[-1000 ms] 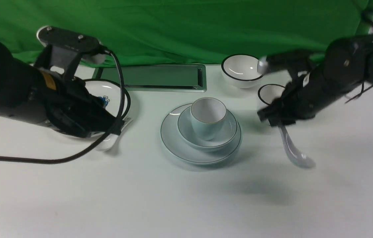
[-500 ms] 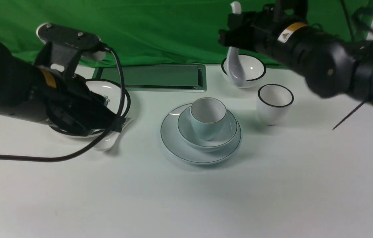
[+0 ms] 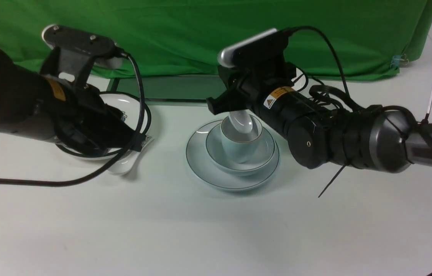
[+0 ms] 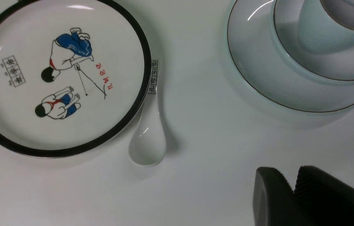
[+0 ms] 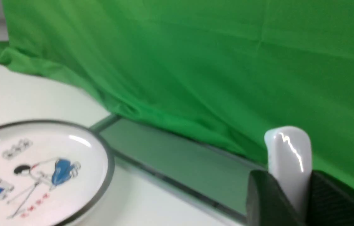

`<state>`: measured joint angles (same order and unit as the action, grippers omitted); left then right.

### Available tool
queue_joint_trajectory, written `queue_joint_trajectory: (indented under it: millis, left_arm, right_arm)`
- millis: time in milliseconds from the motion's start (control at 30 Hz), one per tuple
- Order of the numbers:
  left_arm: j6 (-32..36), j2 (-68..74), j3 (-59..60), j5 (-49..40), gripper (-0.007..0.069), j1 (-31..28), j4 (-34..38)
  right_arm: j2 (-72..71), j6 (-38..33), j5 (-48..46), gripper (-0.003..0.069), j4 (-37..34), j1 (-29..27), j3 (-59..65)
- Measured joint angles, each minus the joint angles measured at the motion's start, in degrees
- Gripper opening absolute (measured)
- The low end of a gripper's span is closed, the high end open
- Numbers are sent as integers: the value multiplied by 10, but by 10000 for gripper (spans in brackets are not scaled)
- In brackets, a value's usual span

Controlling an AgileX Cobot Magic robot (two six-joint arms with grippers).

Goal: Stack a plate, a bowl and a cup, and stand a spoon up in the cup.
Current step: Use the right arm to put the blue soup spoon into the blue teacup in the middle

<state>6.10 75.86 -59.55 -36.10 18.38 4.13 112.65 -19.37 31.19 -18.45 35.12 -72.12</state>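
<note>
At table (image 3: 216, 230) centre, the glossy ceramic spoon (image 3: 240, 122) is pinched by the right gripper (image 5: 290, 179), scoop inside the squat cup (image 3: 238, 148) stacked on bowl (image 3: 266, 152) and plate (image 3: 199, 161). The left gripper (image 4: 293, 185) is pressed together near a cartoon plate (image 4: 117, 121).

The spoon (image 5: 288, 157) pinched in the right gripper (image 5: 290, 197) is glossy white ceramic; the gripper's fingers (image 5: 330, 201) are matt black and ribbed. Beneath it the cup (image 3: 238, 147), the bowl (image 3: 263, 155) and the plate (image 3: 204, 165) show smooth pale glaze. Beyond it hangs creased matt green cloth (image 3: 185, 34).
</note>
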Motion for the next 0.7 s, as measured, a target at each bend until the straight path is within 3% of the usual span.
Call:
queue_joint_trajectory:
  millis: [133, 267, 367, 467, 600, 700]
  left_arm:
    - [0, -2, 3, 1, 62, 0, 0]
    - [-3, -41, 17, 1, 62, 0, 0]
    - [-15, -80, 38, 3, 62, 0, 0]
    - [-24, -145, 83, 8, 62, 0, 0]
    - [-28, -287, 179, 33, 62, 0, -1]
    - [-28, -384, 235, 54, 62, 0, -1]
  right_arm:
    - [0, 0, -32, 186, -1, 0, 0]
    - [-13, 0, -61, 279, -2, 0, 0]
    - [-40, -1, -86, 300, -2, 0, 0]
    - [-103, -17, -148, 255, -2, 0, 0]
    - [-212, -36, -290, 62, -3, 0, 1]
    - [-292, -42, -344, 13, -3, 1, 25]
